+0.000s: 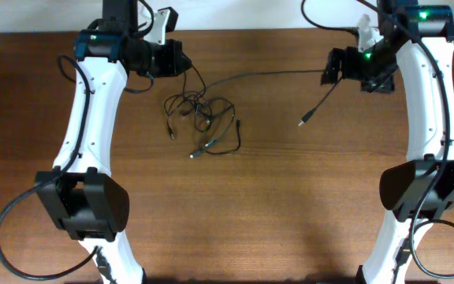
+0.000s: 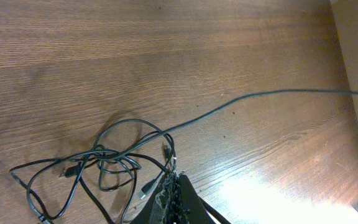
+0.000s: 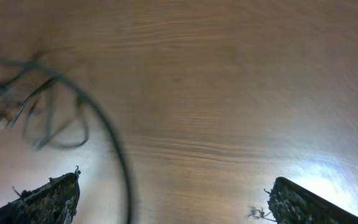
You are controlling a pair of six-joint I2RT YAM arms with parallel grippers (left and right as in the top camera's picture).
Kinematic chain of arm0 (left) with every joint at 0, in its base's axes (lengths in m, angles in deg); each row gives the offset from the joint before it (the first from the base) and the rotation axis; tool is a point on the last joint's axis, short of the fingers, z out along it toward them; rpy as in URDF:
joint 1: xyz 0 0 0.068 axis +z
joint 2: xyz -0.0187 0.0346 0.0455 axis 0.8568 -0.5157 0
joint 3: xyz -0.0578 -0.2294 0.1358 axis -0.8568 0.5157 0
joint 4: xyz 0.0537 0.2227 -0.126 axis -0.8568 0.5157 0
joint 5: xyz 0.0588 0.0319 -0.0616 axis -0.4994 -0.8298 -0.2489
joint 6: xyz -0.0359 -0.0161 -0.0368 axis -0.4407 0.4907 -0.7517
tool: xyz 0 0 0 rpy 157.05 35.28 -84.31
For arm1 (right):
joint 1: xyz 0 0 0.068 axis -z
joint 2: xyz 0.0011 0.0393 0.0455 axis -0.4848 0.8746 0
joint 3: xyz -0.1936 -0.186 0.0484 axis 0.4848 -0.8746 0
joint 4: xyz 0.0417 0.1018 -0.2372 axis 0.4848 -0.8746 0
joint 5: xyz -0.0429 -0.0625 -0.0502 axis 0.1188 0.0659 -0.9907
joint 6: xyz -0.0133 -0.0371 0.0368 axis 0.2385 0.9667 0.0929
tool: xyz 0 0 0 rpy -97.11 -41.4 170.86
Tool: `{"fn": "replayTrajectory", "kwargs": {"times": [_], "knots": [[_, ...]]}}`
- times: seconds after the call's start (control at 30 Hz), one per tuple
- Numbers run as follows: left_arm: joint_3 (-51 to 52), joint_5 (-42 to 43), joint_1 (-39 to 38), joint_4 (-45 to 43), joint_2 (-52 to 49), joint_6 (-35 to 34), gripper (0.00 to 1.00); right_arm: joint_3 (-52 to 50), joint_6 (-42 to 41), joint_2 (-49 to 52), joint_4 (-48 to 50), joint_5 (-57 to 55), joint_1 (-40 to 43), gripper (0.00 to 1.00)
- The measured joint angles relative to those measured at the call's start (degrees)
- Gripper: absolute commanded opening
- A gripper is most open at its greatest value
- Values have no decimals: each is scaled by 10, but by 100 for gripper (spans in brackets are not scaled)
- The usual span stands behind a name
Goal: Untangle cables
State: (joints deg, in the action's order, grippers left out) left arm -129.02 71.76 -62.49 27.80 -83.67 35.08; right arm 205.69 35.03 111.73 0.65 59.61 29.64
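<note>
The cables (image 1: 203, 118) lie as a tangled bundle of thin black cords left of the table's middle, and also show in the left wrist view (image 2: 104, 163). My left gripper (image 1: 172, 59) sits just above the bundle. In its wrist view its fingers (image 2: 174, 186) are shut on a cord coming up from the bundle. One long cord (image 1: 266, 75) stretches right to my right gripper (image 1: 336, 75), and its silver-tipped plug end (image 1: 302, 121) hangs below. In the right wrist view the jaws (image 3: 176, 202) are wide open, with that cord (image 3: 120, 162) passing between them near the left finger.
The wooden table (image 1: 290, 205) fills the view. Both arm bases stand at the front corners, left (image 1: 85, 205) and right (image 1: 424, 189). A plug of the bundle (image 1: 195, 154) points toward the front.
</note>
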Motion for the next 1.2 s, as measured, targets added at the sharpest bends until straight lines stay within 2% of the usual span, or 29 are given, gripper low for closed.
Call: {"fn": "replayTrajectory", "kwargs": {"times": [0.1,0.27,0.4,0.7,0.83,1.03,1.2], "knots": [[0,-1,-10,0,0,0,3,-22,-5,0,-1,4,-5,99],[0,-1,-35,1,0,0,3,-52,182,0,-89,182,-52,99],[0,-1,-48,20,0,0,1,-52,297,0,-94,327,-71,99],[0,-1,-48,49,0,7,1,-52,375,0,-93,539,-67,99],[0,-1,-48,49,0,11,1,-52,398,0,-66,643,-46,94],[0,-1,-48,35,0,13,1,-52,375,0,-59,659,66,94],[0,-1,-48,19,0,13,2,-52,305,0,-54,502,116,95]]}}
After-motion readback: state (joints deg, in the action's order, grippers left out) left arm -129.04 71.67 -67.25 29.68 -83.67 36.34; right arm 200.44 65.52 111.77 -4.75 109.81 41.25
